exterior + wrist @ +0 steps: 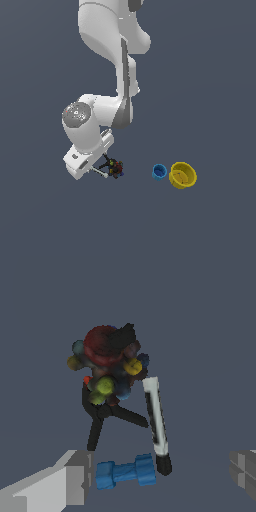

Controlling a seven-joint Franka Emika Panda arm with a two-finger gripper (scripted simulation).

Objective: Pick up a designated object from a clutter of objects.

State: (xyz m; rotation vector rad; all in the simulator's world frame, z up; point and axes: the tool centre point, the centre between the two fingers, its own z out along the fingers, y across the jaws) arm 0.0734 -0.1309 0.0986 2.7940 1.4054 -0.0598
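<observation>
White rod [156,421] lies on the desk [200,331] between the spread fingers of the open gripper [162,481], its dark tip beside the blue dumbbell [125,473], the black clamp [102,413] close, apparently so the fingers can straddle it.
</observation>
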